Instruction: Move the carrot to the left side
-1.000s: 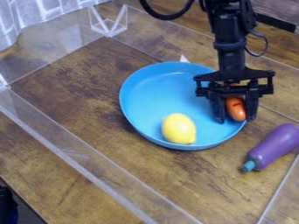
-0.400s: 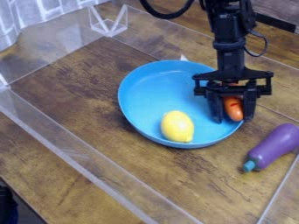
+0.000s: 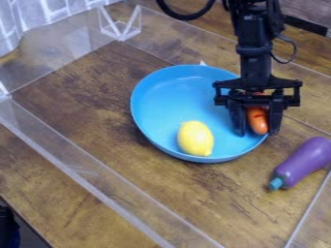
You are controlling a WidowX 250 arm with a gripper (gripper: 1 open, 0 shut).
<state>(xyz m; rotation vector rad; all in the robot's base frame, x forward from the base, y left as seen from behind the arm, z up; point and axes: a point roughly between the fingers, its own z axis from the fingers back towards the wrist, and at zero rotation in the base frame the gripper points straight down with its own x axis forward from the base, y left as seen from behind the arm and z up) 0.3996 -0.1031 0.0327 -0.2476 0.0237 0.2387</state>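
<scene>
While the small orange tapered toy carrot (image 3: 258, 121) stands near upright at the round blue plate's (image 3: 153, 101) right edge, the black robot gripper (image 3: 257, 120) has its 2 fingers closed around it, directly above.

The black robot arm (image 3: 254, 41) comes down from the top of the picture, to the right of the middle. It hangs almost straight down, with its wrist (image 3: 257, 72) above the claw (image 3: 257, 124). The claw points down. It is wide at the top, and its two sides go down like two little legs, one on the left and one on the right of the picture. A black cord (image 3: 189, 16) loops out near the top of the arm.
</scene>
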